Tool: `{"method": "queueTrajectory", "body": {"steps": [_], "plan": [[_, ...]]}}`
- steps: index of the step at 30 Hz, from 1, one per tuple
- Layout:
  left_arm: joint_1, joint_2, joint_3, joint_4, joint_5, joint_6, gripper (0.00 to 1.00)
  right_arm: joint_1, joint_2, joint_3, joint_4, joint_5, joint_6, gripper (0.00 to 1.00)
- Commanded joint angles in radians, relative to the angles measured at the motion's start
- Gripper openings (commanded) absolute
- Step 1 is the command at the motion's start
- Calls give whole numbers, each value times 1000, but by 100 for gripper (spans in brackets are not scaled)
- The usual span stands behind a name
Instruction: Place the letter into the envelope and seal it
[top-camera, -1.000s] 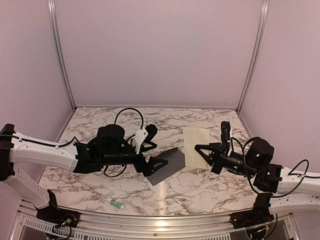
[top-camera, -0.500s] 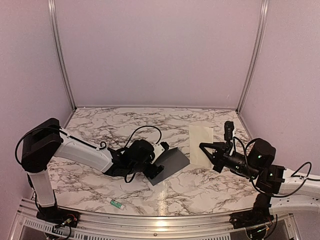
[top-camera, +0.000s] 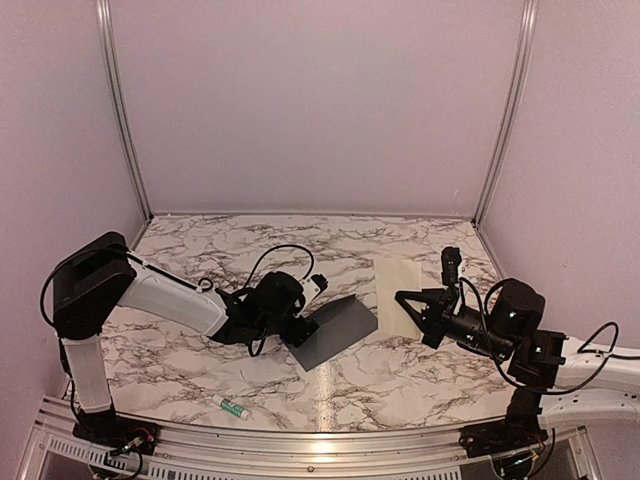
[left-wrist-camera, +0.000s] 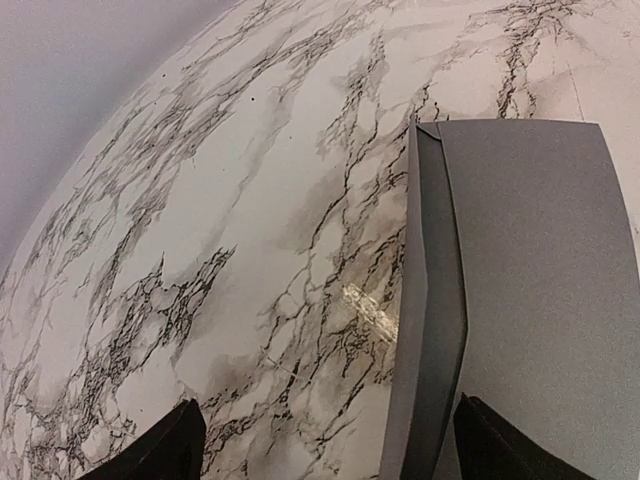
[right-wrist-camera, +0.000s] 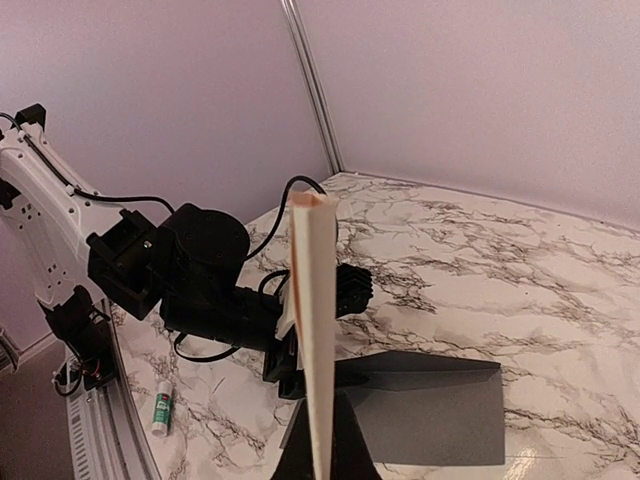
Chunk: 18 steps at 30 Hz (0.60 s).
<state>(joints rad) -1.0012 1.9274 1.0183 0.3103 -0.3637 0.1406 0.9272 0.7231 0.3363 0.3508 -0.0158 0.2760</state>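
envelope (top-camera: 336, 332) on table (top-camera: 185, 240) | letter (top-camera: 394, 289) right of it | tube (top-camera: 231, 406) front-left of envelope

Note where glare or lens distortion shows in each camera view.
Left wrist view: glare patch on the marble table beside the envelope; the table's far edge bows. Top external view: pale reflected streak near the front edge. Right wrist view: soft, even light.

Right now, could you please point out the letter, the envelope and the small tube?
letter (top-camera: 392, 280): top external view, sheet's upper half.
envelope (top-camera: 335, 330): top external view, middle of grey face.
small tube (top-camera: 231, 407): top external view, its middle.
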Motion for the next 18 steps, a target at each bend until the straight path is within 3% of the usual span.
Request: {"method": "queueTrajectory", "body": {"steps": [1,12,16,18], "plan": [[21,-17,-20,4,55,20,87,5,12,-1,30,5,-14,0],[64,67,48,26,201,32,34,6,23,-6,31,4,-21,0],[70,63,54,31,228,43,1,5,23,-10,44,1,-34,0],[69,21,29,45,252,47,0,5,25,-7,52,-7,-53,0]]}}
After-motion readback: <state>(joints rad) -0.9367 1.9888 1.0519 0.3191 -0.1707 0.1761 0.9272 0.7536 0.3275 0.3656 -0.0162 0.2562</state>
